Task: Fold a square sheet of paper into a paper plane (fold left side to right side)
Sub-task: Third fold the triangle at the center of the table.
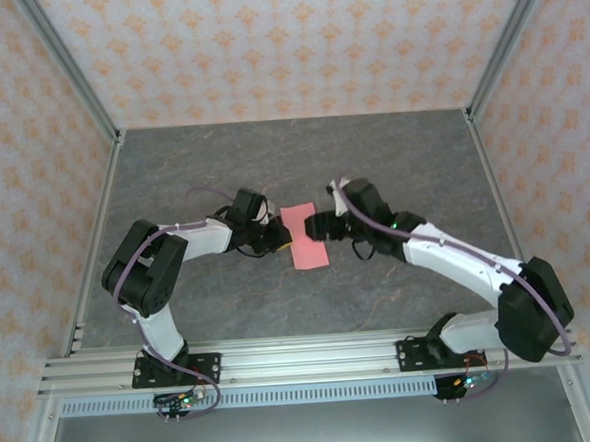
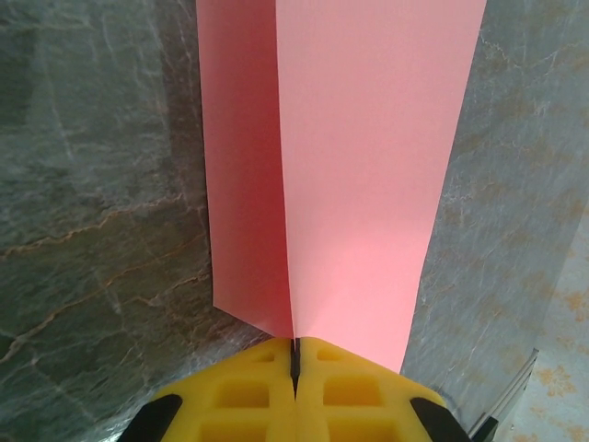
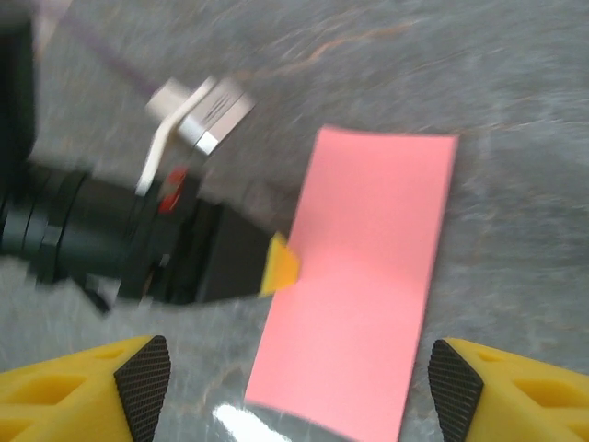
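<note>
Left gripper (image 2: 295, 357) pinches shut on the folded paper's (image 2: 368, 166) left edge, mid-table (image 1: 392, 165); right gripper (image 1: 326, 227) gapes wide by its right edge.

No words or numbers are showing anywhere here. Nothing is carrying a label, brand or sign to read.
</note>
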{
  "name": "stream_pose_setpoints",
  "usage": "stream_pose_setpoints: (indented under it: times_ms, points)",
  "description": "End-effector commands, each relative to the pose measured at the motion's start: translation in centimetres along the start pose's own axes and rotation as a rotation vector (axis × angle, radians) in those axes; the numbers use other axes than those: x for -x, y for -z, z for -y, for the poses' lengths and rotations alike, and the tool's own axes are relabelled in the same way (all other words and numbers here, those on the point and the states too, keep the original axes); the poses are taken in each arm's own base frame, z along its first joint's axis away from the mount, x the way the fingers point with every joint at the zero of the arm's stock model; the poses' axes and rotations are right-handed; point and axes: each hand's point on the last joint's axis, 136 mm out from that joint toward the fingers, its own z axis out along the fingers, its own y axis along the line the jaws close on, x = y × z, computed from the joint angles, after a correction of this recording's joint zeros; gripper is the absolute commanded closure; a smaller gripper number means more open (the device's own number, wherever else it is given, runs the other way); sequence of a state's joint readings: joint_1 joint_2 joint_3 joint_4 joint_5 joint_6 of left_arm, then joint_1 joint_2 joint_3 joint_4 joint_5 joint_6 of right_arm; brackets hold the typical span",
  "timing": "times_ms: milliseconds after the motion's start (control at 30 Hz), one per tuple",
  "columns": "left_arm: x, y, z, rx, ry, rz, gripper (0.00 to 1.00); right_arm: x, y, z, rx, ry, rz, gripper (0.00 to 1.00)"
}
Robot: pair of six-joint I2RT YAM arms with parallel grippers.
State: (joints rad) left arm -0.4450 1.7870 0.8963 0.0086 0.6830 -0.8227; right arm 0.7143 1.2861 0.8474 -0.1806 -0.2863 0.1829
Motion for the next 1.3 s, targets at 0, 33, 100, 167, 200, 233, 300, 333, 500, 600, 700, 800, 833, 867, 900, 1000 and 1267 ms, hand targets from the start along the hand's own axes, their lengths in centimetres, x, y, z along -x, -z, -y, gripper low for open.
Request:
stream_pose_setpoints:
  times_ms: [0,33,100,167,200,233,300,333,500,600,700,800,833,867,900,1000,1267]
  points:
    - [0.3,1.1,1.7,-0.027,-0.002,0.014,1.0,-1.6,0.0,-1.0,-0.062,0.215,0.044,0.21]
    - [0.3,1.1,1.7,-0.03,0.001,0.012,1.0,-2.6,-0.2,-1.6,-0.063,0.256,0.031,0.2]
    - [0.2,1.1,2.0,-0.043,0.0,0.002,1.0,-4.8,-0.9,-2.6,-0.072,0.341,-0.005,0.19]
    - [0.1,1.1,2.2,-0.048,0.0,-0.002,1.0,-7.0,-1.8,-3.2,-0.086,0.418,-0.065,0.18]
    - [0.1,1.1,2.3,-0.052,-0.001,-0.003,1.0,-8.0,-2.3,-3.2,-0.105,0.459,-0.094,0.19]
    - [0.1,1.2,2.3,-0.053,0.0,-0.004,1.0,-8.8,-2.8,-3.2,-0.12,0.491,-0.115,0.19]
    - [0.1,1.3,2.5,-0.058,-0.003,-0.006,1.0,-9.9,-3.9,-2.9,-0.155,0.546,-0.142,0.19]
    - [0.0,1.3,2.4,-0.056,-0.003,-0.008,1.0,-10.1,-4.3,-2.9,-0.166,0.561,-0.142,0.2]
    - [0.0,1.3,2.5,-0.062,-0.005,-0.012,1.0,-10.4,-6.5,-3.0,-0.179,0.61,-0.154,0.26]
    - [-0.1,1.4,2.6,-0.062,-0.008,-0.015,1.0,-10.5,-7.5,-2.7,-0.202,0.646,-0.164,0.27]
    - [-0.2,1.5,2.5,-0.056,-0.012,-0.017,1.0,-10.8,-8.3,-2.4,-0.221,0.682,-0.184,0.27]
    - [-0.2,1.6,2.6,-0.055,-0.021,-0.02,1.0,-10.5,-8.8,-2.1,-0.25,0.707,-0.186,0.3]
    - [-0.2,1.6,2.6,-0.053,-0.019,-0.02,1.0,-10.4,-8.9,-2.1,-0.255,0.712,-0.186,0.32]
    - [-0.2,1.6,2.6,-0.052,-0.02,-0.021,1.0,-10.1,-9.0,-2.2,-0.259,0.716,-0.18,0.34]
    - [-0.3,1.6,2.5,-0.05,-0.019,-0.023,1.0,-10.1,-9.1,-2.3,-0.261,0.718,-0.179,0.37]
    - [-0.3,1.7,2.5,-0.044,-0.023,-0.021,1.0,-10.2,-9.4,-2.2,-0.268,0.73,-0.191,0.53]
    - [-0.4,1.7,2.2,-0.019,-0.039,-0.034,1.0,-10.1,-9.1,-2.4,-0.261,0.745,-0.202,0.91]
